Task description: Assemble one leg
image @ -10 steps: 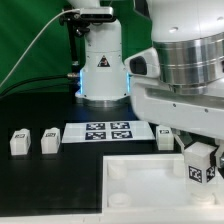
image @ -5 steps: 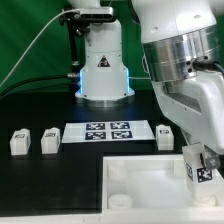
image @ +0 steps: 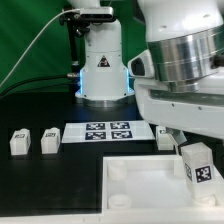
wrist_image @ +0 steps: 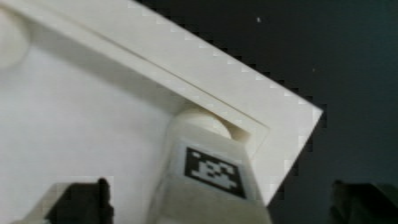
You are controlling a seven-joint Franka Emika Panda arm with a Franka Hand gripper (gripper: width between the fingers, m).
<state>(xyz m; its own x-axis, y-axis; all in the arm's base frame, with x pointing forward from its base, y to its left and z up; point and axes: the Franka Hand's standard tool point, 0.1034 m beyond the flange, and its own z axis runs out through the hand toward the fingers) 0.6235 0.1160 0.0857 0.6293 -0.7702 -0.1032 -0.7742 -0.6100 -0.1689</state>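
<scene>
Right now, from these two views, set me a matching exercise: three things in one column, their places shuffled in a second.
1. thin flat white marker board
2. large white square tray-like panel
3. small white chunky plastic leg

A. at the panel's corner, on the exterior view's right
B. in the foreground, nearest the camera
C. behind the panel, middle of the exterior view

Pairs: 1-C, 2-B, 3-A.

a robotics lab: marker board (image: 108,132) on black table (image: 50,185), green backdrop (image: 22,30).
</scene>
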